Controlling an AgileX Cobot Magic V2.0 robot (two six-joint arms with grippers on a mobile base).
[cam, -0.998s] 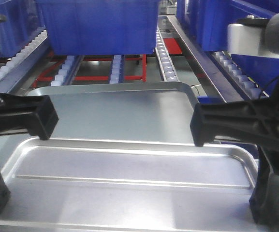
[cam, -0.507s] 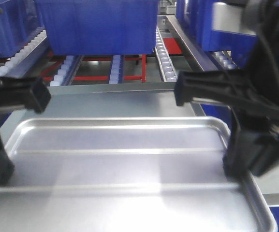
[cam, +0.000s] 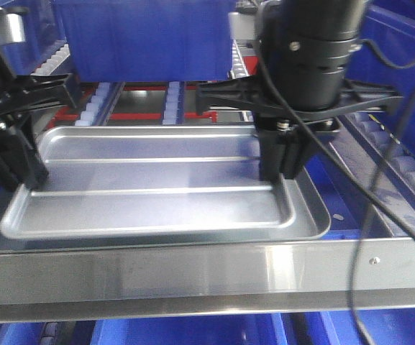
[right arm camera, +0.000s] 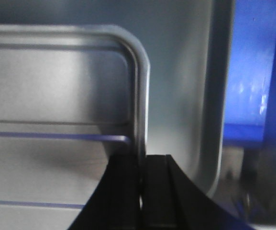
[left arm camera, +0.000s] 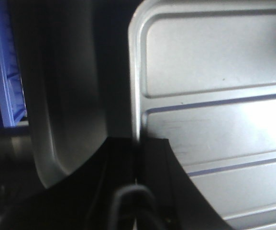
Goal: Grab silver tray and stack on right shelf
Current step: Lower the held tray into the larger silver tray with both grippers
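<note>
Across the middle of the front view: the shiny rectangular silver tray [cam: 157,183] with two raised ridges now lies farther back than a second ago, nested in a larger dull-grey tray [cam: 318,231].
Shelf: the broad riveted steel front rail [cam: 207,277] of the right shelf has come into view along the bottom.
Left gripper [left arm camera: 138,179]: pinching the tray's left rim.
Right gripper [right arm camera: 140,191]: pinching the right rim.
Meaning: still being moved into place.
</note>
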